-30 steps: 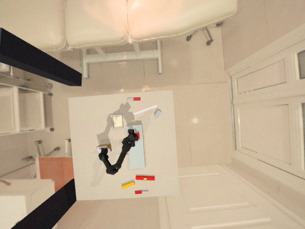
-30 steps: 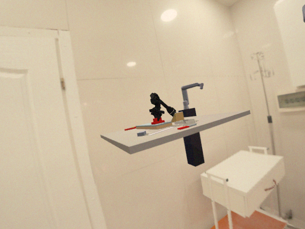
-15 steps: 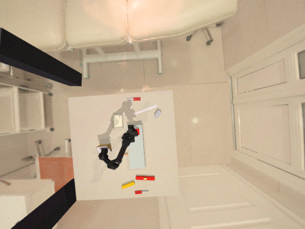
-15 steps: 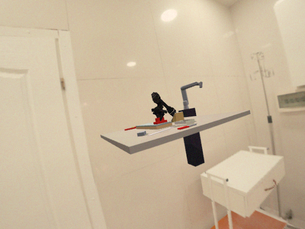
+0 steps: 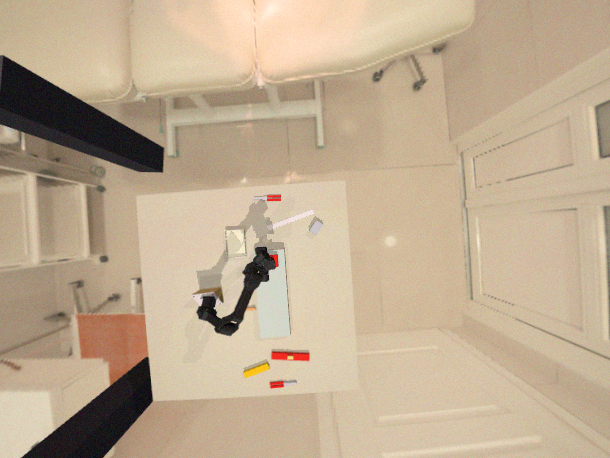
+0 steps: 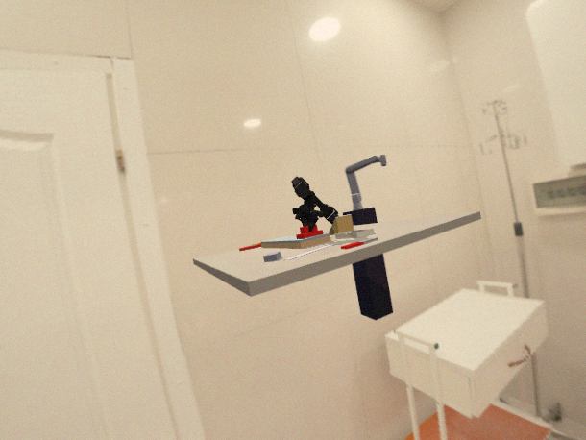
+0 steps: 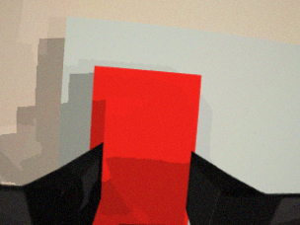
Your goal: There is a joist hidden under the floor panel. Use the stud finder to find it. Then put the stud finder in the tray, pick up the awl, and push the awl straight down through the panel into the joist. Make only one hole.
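My gripper (image 5: 270,260) (image 6: 309,229) (image 7: 143,149) is shut on the red stud finder (image 5: 275,260) (image 6: 309,234) (image 7: 148,115). The stud finder is at or just above the top of the pale blue-grey panel (image 5: 275,310) (image 6: 280,239) (image 7: 252,109), near the panel's end on the tray's side. No light or mark shows on its visible red face. The tray (image 5: 235,242) (image 6: 357,233) stands beside the panel and looks empty. A thin tool with a red handle (image 5: 274,198) (image 6: 352,245) lies beyond the tray; another red-handled tool (image 5: 276,384) lies at the opposite side. I cannot tell which is the awl.
A pale strip (image 5: 292,219) (image 6: 309,252) and a grey-blue block (image 5: 315,226) (image 6: 272,256) lie off the panel's near end. A red bar (image 5: 300,356) and a yellow bar (image 5: 256,370) lie past its other end. A tan angled block (image 5: 215,292) (image 6: 343,224) stands by the arm's base.
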Robot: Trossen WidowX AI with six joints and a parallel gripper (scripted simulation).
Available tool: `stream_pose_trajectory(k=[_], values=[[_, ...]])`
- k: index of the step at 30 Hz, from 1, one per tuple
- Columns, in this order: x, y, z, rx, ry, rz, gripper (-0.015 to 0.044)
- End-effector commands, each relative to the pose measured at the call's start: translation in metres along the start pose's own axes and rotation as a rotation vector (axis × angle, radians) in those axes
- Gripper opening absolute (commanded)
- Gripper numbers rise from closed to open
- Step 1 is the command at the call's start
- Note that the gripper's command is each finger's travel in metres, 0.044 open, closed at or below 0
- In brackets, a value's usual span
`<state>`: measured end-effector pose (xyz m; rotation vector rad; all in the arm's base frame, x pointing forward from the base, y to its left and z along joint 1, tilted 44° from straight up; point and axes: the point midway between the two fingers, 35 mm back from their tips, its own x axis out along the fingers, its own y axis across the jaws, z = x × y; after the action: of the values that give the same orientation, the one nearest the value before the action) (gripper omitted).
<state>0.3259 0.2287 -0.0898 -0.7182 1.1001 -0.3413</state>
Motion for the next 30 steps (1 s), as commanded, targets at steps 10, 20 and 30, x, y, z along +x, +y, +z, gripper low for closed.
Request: stream_pose_trajectory(k=[10,20,30], values=[[0.001,-0.026,0.000,0.002,0.001,-0.001,0.0000],[0.001,-0.058,0.000,0.001,0.001,-0.003,0.0000],[0.002,-0.089,0.000,0.000,0.002,-0.004,0.0000]])
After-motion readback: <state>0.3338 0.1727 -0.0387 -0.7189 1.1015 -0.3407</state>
